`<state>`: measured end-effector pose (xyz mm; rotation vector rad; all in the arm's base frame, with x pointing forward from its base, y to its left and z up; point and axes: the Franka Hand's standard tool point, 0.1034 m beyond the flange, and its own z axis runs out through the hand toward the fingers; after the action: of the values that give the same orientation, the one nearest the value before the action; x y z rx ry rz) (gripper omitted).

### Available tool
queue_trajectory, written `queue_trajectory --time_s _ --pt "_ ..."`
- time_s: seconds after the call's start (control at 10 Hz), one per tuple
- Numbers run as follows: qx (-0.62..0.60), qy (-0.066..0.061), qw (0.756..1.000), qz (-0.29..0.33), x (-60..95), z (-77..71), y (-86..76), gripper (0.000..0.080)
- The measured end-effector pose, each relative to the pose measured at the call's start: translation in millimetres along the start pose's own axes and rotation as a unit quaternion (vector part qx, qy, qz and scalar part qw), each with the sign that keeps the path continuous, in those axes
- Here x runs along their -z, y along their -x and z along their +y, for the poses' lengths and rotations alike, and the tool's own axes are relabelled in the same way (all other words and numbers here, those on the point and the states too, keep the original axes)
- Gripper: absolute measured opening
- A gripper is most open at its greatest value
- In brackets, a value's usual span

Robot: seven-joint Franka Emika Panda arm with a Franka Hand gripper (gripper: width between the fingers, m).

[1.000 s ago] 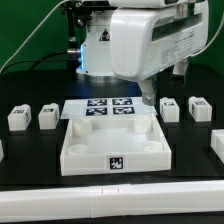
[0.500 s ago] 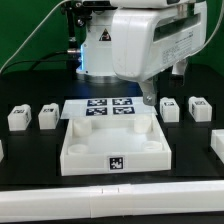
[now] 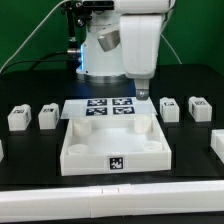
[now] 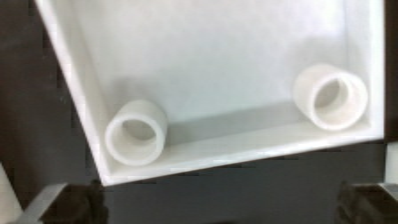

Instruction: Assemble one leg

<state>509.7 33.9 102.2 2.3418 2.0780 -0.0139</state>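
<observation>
The arm (image 3: pixel 140 35) comes down from above, its broad white wrist housing held upright in line with the far side of the marker board (image 3: pixel 103 107), toward that board's end on the exterior view's right. The gripper (image 3: pixel 143 93) points straight down, its tip hovering well above the table, only lining up with the board's far corner in the exterior view; it does not touch the board. In the wrist view the two dark fingers (image 4: pixel 64 205) show well apart from each other, the jaws standing wide with nothing held between them.
</observation>
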Motion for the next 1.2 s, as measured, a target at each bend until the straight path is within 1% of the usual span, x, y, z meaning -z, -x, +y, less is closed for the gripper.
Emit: queue_trajectory --time_s 0.2,0.3,0.5,0.6,0.7,0.8,0.9,1.1,1.2 --pt "0.056 0.0 0.998 0.0 -0.4 0.1 1.5 0.065" --pt "0.103 0.0 0.995 -0.003 -0.6 0.3 3.1 0.065" --pt "0.1 0.0 0.995 -0.003 -0.7 0.3 3.4 0.065" --pt "0.1 0.003 0.995 -0.002 -2.3 -0.7 4.7 0.065" --pt "0.098 0.013 0.995 0.002 -16.6 -22.2 12.8 0.065" --pt "0.091 0.002 0.996 0.003 -32.6 -52.8 24.4 0.065" --pt "0.092 -0.006 0.996 0.006 -46.2 -66.0 34.1 0.065" --pt "0.076 -0.025 0.997 0.011 -75.5 -74.6 47.0 0.065" --pt "0.072 -0.033 0.997 0.013 -85.2 -76.6 48.2 0.065"
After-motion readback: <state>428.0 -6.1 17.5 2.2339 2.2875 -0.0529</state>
